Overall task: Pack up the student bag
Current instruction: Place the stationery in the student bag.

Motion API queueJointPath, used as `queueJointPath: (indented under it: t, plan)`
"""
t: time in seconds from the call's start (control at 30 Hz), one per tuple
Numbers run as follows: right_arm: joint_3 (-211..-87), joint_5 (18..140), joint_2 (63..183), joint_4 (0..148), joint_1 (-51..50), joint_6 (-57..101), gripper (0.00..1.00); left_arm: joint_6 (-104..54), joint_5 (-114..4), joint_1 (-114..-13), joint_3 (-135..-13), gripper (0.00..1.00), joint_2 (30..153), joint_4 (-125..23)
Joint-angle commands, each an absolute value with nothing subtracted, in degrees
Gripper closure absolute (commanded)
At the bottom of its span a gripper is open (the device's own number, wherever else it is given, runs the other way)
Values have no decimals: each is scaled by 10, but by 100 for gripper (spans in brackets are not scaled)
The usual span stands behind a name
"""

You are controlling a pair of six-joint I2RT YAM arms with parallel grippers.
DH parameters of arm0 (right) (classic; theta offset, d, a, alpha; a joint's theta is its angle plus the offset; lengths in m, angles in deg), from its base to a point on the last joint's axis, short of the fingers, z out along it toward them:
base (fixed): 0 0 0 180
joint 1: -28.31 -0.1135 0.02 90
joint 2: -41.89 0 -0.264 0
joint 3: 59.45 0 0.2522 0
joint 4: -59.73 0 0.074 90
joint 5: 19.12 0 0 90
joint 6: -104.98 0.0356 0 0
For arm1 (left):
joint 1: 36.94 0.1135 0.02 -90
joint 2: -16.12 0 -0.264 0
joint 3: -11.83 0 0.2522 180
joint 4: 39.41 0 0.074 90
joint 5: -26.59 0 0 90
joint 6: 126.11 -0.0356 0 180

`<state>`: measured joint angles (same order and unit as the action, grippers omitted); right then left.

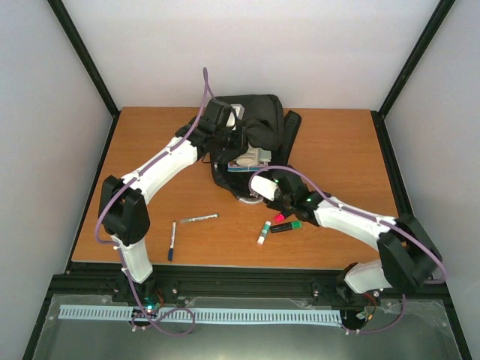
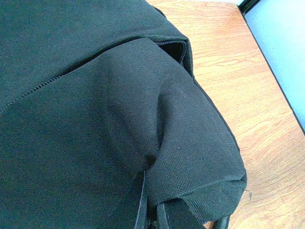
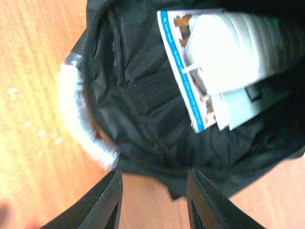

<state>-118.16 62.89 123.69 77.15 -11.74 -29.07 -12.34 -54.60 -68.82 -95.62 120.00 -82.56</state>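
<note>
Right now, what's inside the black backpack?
The backpack is open. Inside lies a booklet with a blue edge, and a pale bulky thing rests on it. Whatever sits under them or deeper in the dark lining is hidden.

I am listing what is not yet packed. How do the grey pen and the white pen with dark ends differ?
The grey pen lies nearly parallel to the table's near edge; the white pen with dark ends points toward it. The grey pen is pale almost all along; the white pen has dark ends. The grey pen lies nearer the student bag than the white pen. Both lie loose on the table, outside the bag.
</note>
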Motion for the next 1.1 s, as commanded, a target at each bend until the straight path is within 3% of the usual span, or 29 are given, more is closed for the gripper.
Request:
queueJointPath:
  t: [0.0,0.17,0.4,0.6,0.67,0.87,1.07]
  plan:
    - [-1170,697,1141,865,-85,-211,61,-100,-525,-692,-966,97,1200,-800]
    - [-1191,776,1050,925,7,-150,50,-74,-509,-705,-905,95,1206,-782]
    - [-1203,865,1069,958,88,-96,37,-86,-523,-757,-901,92,1246,-783]
    - [-1205,894,1071,982,112,-105,15,-107,-550,-777,-836,78,1209,-762]
    - [-1208,899,1079,987,125,-106,9,-122,-560,-777,-820,71,1187,-763]
    - [-1293,984,1142,1011,211,-65,0,-160,-589,-776,-760,26,1089,-774]
    - [-1425,1043,1293,1039,244,27,0,-100,-634,-724,-681,9,1021,-729]
